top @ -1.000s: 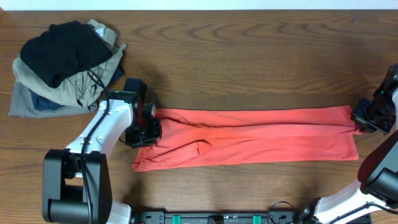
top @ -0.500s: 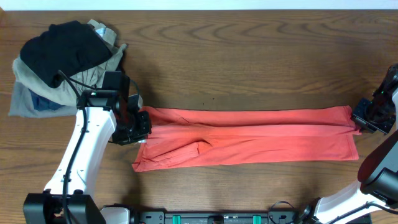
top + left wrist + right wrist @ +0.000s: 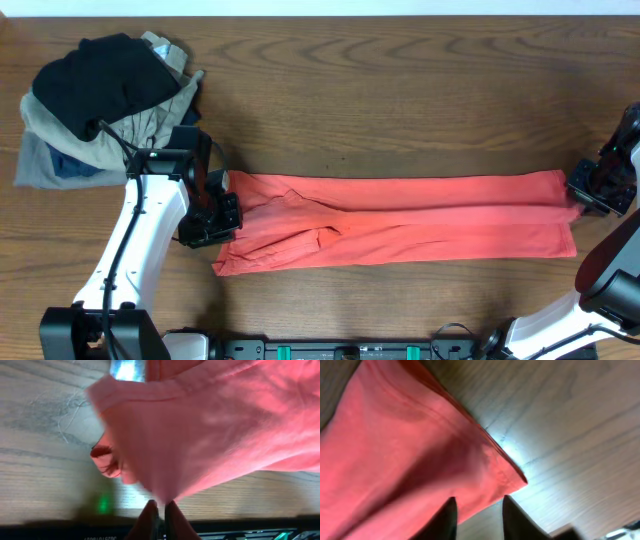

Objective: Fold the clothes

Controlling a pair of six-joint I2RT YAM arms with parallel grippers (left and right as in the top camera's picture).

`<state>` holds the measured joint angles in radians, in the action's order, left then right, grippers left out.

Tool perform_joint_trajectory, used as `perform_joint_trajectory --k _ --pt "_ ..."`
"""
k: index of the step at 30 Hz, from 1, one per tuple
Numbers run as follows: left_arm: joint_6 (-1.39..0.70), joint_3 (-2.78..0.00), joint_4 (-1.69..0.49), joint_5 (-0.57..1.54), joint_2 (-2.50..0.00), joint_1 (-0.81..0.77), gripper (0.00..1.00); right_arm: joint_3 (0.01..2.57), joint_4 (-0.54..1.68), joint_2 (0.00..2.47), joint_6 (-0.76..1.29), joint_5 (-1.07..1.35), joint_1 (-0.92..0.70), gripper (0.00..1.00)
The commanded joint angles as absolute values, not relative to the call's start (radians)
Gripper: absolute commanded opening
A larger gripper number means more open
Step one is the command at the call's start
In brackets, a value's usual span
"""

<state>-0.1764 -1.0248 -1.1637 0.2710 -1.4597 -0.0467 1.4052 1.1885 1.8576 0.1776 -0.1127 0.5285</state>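
**T-shirt: long strip, lettering hidden**

T-shirt (image 3: 420,220) lies mid-table as a long, soft red-orange band, creased and bunched at its left end. No lettering or neck tag is visible. At that end the left gripper (image 3: 222,212) has its fingers together, pinching a cloth fold. At the shirt's right end the right gripper (image 3: 580,195), partly cut off by the frame, has its fingers apart at the hemmed corner. A rumpled black-and-khaki pile (image 3: 100,100) sits beyond the shirt's left end on the grained wood table (image 3: 400,100).
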Motion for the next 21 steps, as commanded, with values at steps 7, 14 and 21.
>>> perform_joint_trajectory --k 7,14,21 --pt "-0.165 -1.017 -1.171 0.241 -1.466 -0.045 0.16 1.404 1.185 1.851 0.159 -0.131 0.537 0.42" --pt "-0.166 -1.017 -1.115 0.242 -1.466 -0.045 0.16 1.384 1.145 1.851 0.089 -0.13 0.537 0.56" --pt "-0.167 -1.017 -1.056 0.242 -1.466 -0.045 0.16 1.287 1.032 1.851 -0.006 -0.072 0.537 0.7"
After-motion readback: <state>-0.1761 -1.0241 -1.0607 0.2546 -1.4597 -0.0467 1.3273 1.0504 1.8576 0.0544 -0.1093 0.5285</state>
